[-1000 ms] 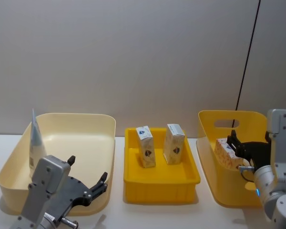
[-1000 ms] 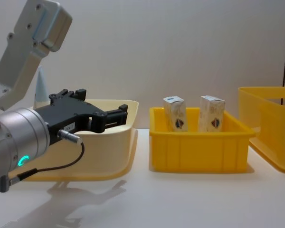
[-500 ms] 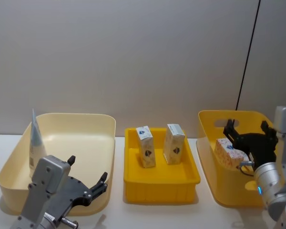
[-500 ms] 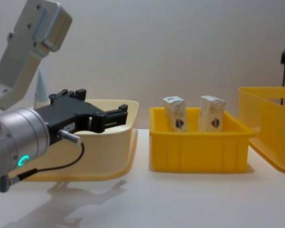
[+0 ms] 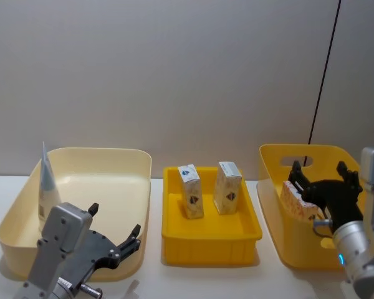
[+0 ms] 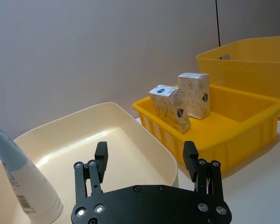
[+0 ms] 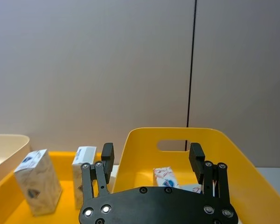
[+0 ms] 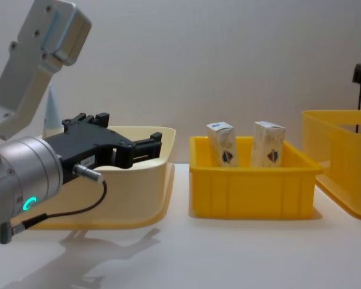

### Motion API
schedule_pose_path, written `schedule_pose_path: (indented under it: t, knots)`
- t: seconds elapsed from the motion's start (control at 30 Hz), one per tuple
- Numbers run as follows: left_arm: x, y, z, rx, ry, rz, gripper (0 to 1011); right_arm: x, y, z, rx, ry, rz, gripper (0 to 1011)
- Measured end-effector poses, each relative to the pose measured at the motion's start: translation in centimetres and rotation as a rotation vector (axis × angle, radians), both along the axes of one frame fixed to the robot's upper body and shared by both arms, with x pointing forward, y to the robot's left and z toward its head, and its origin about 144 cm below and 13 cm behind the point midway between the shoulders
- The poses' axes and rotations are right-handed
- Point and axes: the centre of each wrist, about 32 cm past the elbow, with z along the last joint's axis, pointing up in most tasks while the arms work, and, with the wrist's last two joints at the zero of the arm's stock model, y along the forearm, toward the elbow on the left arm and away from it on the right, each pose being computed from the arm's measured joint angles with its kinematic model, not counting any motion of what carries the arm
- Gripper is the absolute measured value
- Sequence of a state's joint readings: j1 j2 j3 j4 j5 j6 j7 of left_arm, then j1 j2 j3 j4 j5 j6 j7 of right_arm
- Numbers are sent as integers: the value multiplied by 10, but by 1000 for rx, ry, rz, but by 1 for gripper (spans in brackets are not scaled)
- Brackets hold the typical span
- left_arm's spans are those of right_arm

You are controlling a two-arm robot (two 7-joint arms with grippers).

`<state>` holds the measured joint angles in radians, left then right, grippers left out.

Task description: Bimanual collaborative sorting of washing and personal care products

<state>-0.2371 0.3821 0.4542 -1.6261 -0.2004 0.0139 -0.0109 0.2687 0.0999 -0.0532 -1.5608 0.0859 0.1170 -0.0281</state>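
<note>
Standing upright in the cream basin (image 5: 81,156), leaning against its left wall: the light-blue squeeze tube (image 5: 47,187), tapered to a thin crimp on top, cap down, small print and a barcode near the base in the left wrist view. Logo side hard to make out here. Next over, in the shallow yellow crate (image 5: 210,233) at the middle: two small white cartons, both upright, the left carton (image 5: 191,191) tilted a little, the right carton (image 5: 227,187) straighter and set slightly farther back, each showing a dark round emblem low on its face. Close together but apart. On to the tall yellow crate (image 5: 299,159) with the handle slot, at the right: one more small carton (image 5: 296,200) lying inside against the left wall, pale with reddish print, partly hidden by the right gripper (image 5: 321,176). Near right part of that crate hidden behind the right arm in the head view. Right gripper hovering above the crate's opening, fingers spread wide, nothing between them. Left gripper (image 5: 113,238) low at the near right corner of the cream basin, fingers also spread wide and empty, pointing toward the middle crate, well apart from the tube. In the chest view, large at the left edge, covering much of the basin's front wall.
</note>
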Motion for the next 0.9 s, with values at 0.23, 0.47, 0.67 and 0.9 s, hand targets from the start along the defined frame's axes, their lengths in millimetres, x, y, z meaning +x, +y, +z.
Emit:
schedule_pose_path:
  t: [0.23,0.47,0.67,0.9]
  knots:
    - [0,0,0,0,0,0,1003,-19,-1,-12,-18,9,72,1001]
    - [0,0,0,0,0,0,1003,-36,-1,-23,-30,22,134,1001]
    - [0,0,0,0,0,0,1003,-53,0,-32,-35,37,200,1001]
    - [0,0,0,0,0,0,1004,-74,2,-42,-36,58,280,1001]
